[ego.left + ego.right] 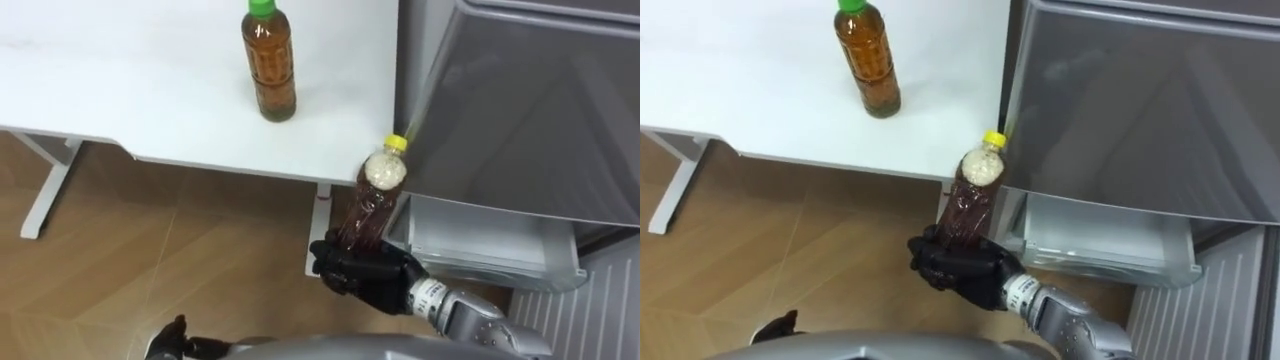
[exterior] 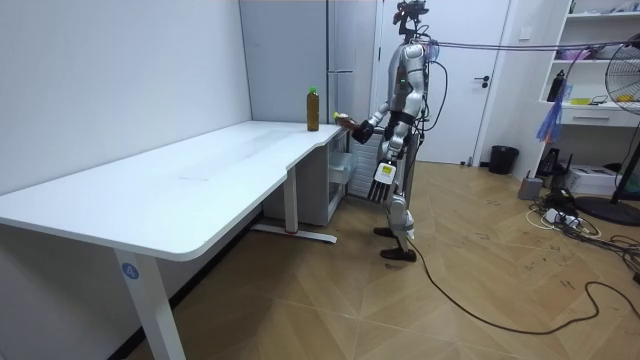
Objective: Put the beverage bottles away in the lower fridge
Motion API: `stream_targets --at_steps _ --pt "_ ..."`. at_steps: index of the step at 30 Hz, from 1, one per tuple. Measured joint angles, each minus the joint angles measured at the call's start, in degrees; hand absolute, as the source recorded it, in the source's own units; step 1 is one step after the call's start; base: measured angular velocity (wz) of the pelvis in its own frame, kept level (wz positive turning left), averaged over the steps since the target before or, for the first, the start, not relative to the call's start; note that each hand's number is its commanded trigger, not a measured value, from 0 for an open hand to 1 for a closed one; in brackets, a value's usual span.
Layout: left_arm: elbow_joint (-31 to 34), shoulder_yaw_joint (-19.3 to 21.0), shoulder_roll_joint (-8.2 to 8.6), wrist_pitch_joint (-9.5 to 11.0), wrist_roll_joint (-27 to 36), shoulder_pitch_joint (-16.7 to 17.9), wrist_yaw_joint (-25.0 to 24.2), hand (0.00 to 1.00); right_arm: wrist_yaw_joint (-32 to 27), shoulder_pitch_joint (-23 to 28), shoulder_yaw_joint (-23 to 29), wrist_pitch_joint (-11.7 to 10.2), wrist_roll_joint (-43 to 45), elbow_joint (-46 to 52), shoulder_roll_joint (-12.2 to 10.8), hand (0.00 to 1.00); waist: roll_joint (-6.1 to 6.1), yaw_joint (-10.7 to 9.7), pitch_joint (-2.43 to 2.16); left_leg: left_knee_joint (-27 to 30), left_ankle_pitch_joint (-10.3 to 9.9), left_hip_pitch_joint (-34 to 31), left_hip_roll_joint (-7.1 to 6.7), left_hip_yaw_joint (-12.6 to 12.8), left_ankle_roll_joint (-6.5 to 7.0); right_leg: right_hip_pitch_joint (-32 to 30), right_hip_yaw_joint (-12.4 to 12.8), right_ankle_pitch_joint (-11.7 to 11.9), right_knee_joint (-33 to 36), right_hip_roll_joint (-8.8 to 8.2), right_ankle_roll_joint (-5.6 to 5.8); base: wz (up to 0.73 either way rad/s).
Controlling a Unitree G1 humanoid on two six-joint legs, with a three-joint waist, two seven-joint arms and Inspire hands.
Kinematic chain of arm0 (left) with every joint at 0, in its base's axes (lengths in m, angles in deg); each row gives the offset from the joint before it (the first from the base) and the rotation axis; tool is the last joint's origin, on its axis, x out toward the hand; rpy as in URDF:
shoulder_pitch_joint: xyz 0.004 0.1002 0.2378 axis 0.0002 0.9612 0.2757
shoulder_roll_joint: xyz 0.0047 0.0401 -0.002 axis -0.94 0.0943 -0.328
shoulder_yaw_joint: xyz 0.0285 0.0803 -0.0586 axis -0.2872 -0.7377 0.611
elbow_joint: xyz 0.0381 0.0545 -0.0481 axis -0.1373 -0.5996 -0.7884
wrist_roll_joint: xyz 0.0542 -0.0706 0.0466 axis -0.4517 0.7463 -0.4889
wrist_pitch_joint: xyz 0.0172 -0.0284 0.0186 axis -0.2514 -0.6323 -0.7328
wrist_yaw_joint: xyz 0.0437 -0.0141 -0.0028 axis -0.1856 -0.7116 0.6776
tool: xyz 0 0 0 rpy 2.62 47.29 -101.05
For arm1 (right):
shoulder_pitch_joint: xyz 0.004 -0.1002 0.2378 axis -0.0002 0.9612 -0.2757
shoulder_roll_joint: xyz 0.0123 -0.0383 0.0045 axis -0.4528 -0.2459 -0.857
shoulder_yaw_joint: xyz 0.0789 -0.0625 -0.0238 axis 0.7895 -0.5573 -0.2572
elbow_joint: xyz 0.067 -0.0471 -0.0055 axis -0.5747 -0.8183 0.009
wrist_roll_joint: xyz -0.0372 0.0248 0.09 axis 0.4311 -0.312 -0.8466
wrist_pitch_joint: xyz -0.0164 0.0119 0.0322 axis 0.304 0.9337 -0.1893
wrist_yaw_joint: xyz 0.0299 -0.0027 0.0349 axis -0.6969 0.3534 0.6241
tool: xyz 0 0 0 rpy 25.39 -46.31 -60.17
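Zero of two drinks stowed: grips the yellow-capped bottle (image 1: 372,205) in the right hand (image 1: 365,272) just left of the open lower fridge drawer (image 1: 480,245), leaves the green-capped bottle (image 1: 268,65) upright on the far table (image 1: 120,90), left hand (image 1: 175,338) low, state unclear.

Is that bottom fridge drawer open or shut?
Open: the white drawer juts out below the grey fridge front, its inside showing.
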Motion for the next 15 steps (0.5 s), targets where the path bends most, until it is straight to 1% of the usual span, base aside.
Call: stream_targets --at_steps 1,4,6,8,9,10,11,12,14,15 --pt "-0.01 0.06 0.11 0.00 0.05 -0.07 0.14 0.00 -0.33 0.12 -0.17 0.00 -0.87 -0.42 0.02 1.00 0.04 -0.09 -0.14 -0.03 0.00 0.01 -0.02 -0.03 0.00 0.03 -0.01 0.09 -0.02 -0.01 0.03 0.00" --pt "0.00 0.01 0.33 0.00 0.06 0.09 0.95 0.00 -1.16 0.17 -0.22 0.00 -1.53 -2.64 -0.03 1.00 0.06 -0.87 -0.21 -0.02 0.01 0.04 -0.04 -0.07 0.01 0.13 -0.06 0.32 -0.03 -0.04 0.03 0.01" --pt "0.00 0.00 0.38 0.00 0.09 0.37 1.18 0.00 -2.36 0.90 -0.01 0.00 -3.90 -4.61 0.00 1.00 0.13 -1.59 -0.29 -0.02 0.05 0.26 -0.02 0.15 0.01 0.23 0.08 0.49 -0.02 -0.01 -0.04 -0.07" --pt "0.01 0.00 0.63 0.00 0.07 0.58 1.21 0.00 -6.80 1.22 2.34 -0.01 -9.34 -9.56 -0.04 1.00 0.39 -2.12 -0.33 -0.06 0.05 0.56 0.08 0.88 0.01 0.23 0.73 0.74 0.02 0.14 -0.12 -0.17" --pt "0.02 0.01 0.67 0.00 0.06 0.63 1.23 0.00 -8.01 1.21 3.33 -0.01 -10.65 -10.64 0.01 1.00 0.45 -2.39 -0.33 -0.06 0.05 0.56 0.08 0.97 0.01 0.17 0.89 0.79 0.02 0.18 -0.13 -0.13" --pt "0.08 0.00 0.67 0.01 0.06 0.77 1.26 0.00 -10.11 1.21 5.32 -0.16 -13.01 -12.34 0.10 1.00 0.54 -2.77 -0.30 -0.06 0.05 0.56 0.11 1.16 0.01 0.10 1.06 0.83 0.03 0.23 -0.17 -0.11" --pt "0.11 -0.02 0.69 0.01 0.08 0.79 1.31 0.00 -11.84 1.21 7.06 -0.80 -15.36 -13.78 0.19 1.00 0.52 -2.99 -0.33 -0.10 0.04 0.62 0.17 1.43 0.00 -0.01 1.35 0.86 0.04 0.35 -0.21 -0.11" --pt "0.16 -0.02 0.72 0.02 0.08 0.76 1.35 0.00 -12.71 1.21 7.62 -1.39 -16.55 -14.34 0.21 1.00 0.47 -3.02 -0.35 -0.12 0.04 0.62 0.19 1.54 0.00 -0.06 1.45 0.88 0.04 0.40 -0.24 -0.11" --pt "0.18 -0.03 0.78 0.13 0.07 0.36 1.82 0.00 -15.37 1.15 9.56 -3.66 -21.05 -16.55 0.36 1.00 0.34 -3.02 -0.36 -0.30 0.06 0.58 0.24 1.77 -0.03 -0.35 1.62 0.90 0.08 0.50 -0.27 -0.07" --pt "0.12 -0.01 0.80 0.16 0.08 0.36 1.93 0.00 -15.82 1.11 9.97 -4.28 -22.06 -17.18 0.38 1.00 0.41 -3.03 -0.32 -0.32 0.06 0.56 0.25 1.80 -0.03 -0.40 1.65 0.90 0.07 0.52 -0.27 -0.04"
